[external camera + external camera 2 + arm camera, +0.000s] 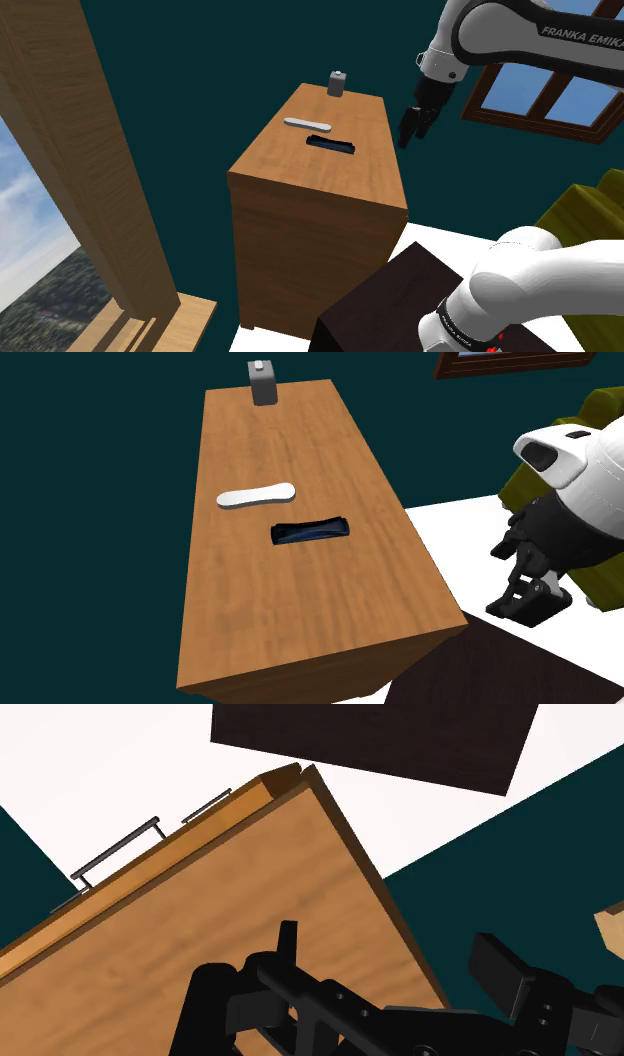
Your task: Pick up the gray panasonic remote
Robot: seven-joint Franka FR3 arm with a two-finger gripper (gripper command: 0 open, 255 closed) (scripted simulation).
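we see the jaws wide open and holding nothing: in the wrist view the two black fingers [287, 944] stand well apart, with the bench's side edge and the teal wall showing between them. in the shoulder view the jaws hang from the white arm [520, 30] just past the bench's right-hand edge, level with its far half. in the second exterior view they sit off to the right of the bench's near corner, over the white floor [470, 517].

the gray remote [307, 123] reads to us as pale, almost white. it lies flat on the wooden bench [300, 175], in the far half of the top, toward the shoulder view's left. it is well apart from the jaws. in the second exterior view the same remote [256, 495] lies crosswise on the bench [300, 602].

just beside it, nearer the camera and apart from it, lies a dark remote [310, 532], roughly parallel. a small grey box [263, 382] stands upright at the far end of the top.

the wrist view looks down on the bench top [200, 904], on thin metal handles [115, 852] along its front, and on the dark stand [370, 739] beyond. a wood-framed window [545, 95] hangs on the teal wall behind the arm.
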